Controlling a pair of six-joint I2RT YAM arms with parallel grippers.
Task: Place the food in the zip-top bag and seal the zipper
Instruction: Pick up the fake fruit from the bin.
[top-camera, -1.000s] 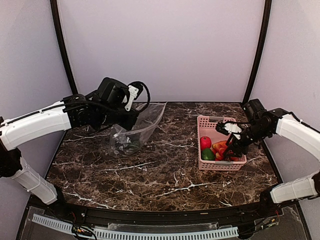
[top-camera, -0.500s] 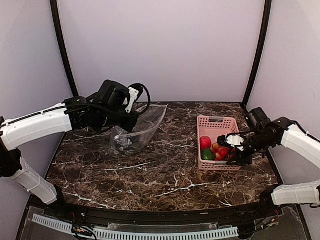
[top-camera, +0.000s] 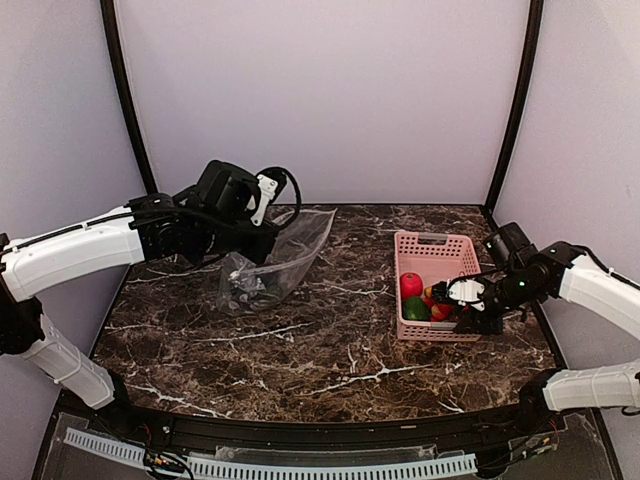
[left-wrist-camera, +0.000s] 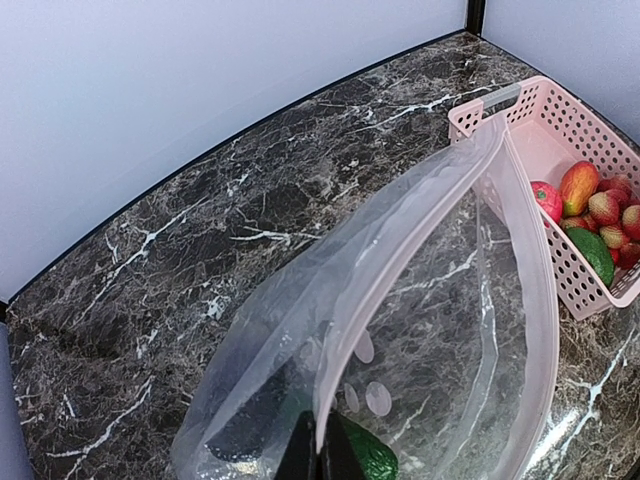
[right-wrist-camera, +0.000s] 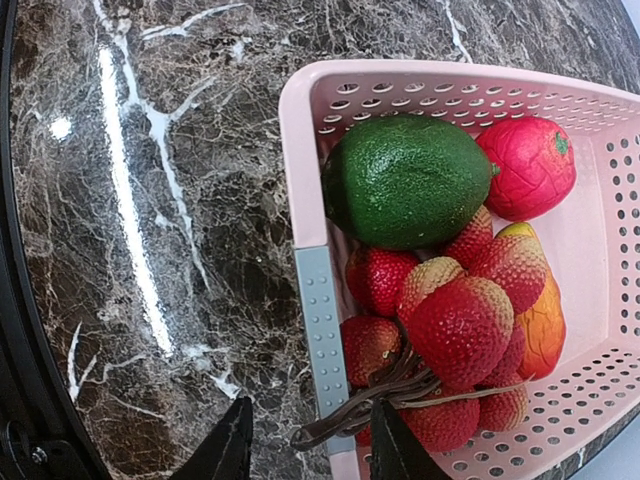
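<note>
My left gripper is shut on the rim of the clear zip-top bag and holds its mouth lifted off the marble; the zipper runs up from the fingertips. A dark eggplant and a green piece lie inside the bag. The rest of the food sits in the pink basket: a green fruit, a red fruit, an orange piece and a red bunch. My right gripper stands open, straddling the basket's near rim, with the bunch's brown stem between its fingers.
The pink basket stands at the right of the marble table, near its edge. Pale walls and black posts close in the back and sides. My left arm reaches across the left side.
My right gripper has dropped to the basket's near corner and its fingers have come closer together around the rim and stem. The left gripper and bag have barely shifted.
</note>
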